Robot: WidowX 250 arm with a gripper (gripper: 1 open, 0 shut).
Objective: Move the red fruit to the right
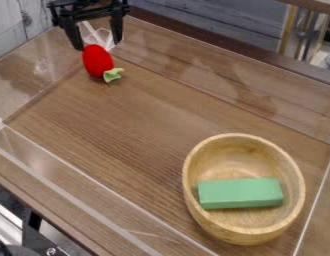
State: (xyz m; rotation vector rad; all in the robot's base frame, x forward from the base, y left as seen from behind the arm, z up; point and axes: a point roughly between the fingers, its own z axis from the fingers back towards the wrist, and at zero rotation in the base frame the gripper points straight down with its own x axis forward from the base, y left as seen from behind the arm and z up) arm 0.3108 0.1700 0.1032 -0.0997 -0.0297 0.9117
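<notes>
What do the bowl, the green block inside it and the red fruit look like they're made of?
Bowl: wood, going by its light tan grain, smooth finish. Green block: matte, uniform colour, possibly foam or plastic. Red fruit: matte red, likely plush or felt.
</notes>
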